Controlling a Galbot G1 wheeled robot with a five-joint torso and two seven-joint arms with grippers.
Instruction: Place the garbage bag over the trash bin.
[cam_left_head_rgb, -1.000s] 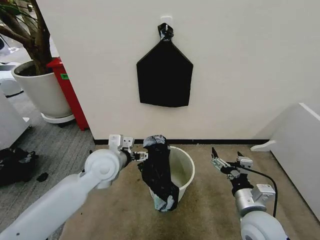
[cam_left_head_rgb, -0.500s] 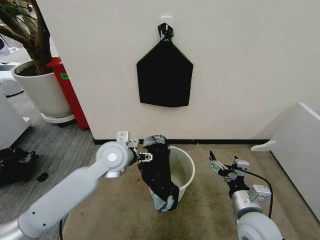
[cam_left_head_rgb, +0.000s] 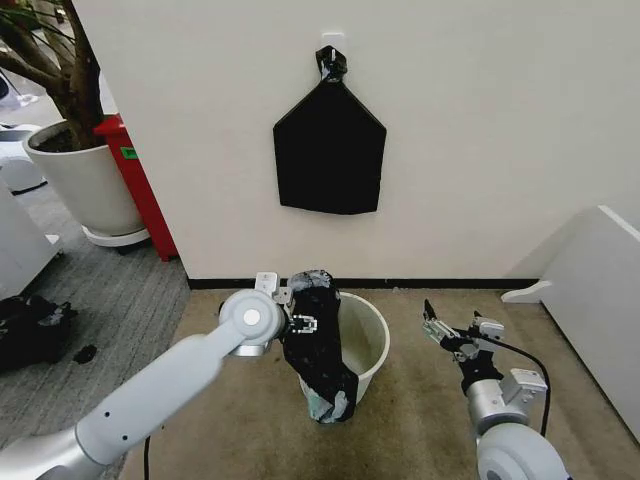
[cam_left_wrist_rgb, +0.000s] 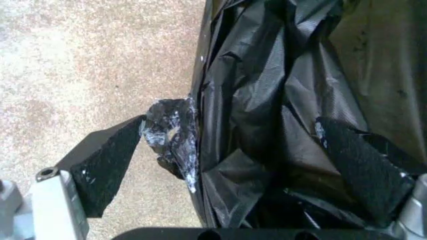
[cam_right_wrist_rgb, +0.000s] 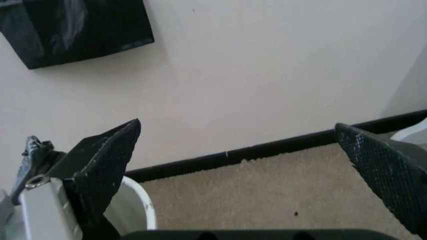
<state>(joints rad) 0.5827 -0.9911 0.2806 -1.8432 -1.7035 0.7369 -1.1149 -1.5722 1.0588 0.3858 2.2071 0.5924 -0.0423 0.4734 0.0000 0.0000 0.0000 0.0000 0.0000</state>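
My left hand (cam_left_head_rgb: 308, 324) is open around the garbage bag (cam_left_head_rgb: 318, 345) draped over the trash bin's (cam_left_head_rgb: 372, 345) near-left rim. My right hand (cam_left_head_rgb: 447, 332) waits open, off to the bin's right. Next, I judge, the bag's mouth needs spreading over the rim.

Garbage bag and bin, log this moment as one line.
left gripper: open, straddling crinkly black plastic garbage bag | bag: draped over near rim of creamy-white round trash bin | right gripper: open, beside bin

A flat black house-shaped bundle (cam_left_head_rgb: 329, 150) hangs by its knotted top on a cream wall (cam_left_head_rgb: 480, 130). At far left — a large white plant pot (cam_left_head_rgb: 85, 185) beside a red stand (cam_left_head_rgb: 140, 185). Beige carpet (cam_left_head_rgb: 420, 400) covers the floor below.
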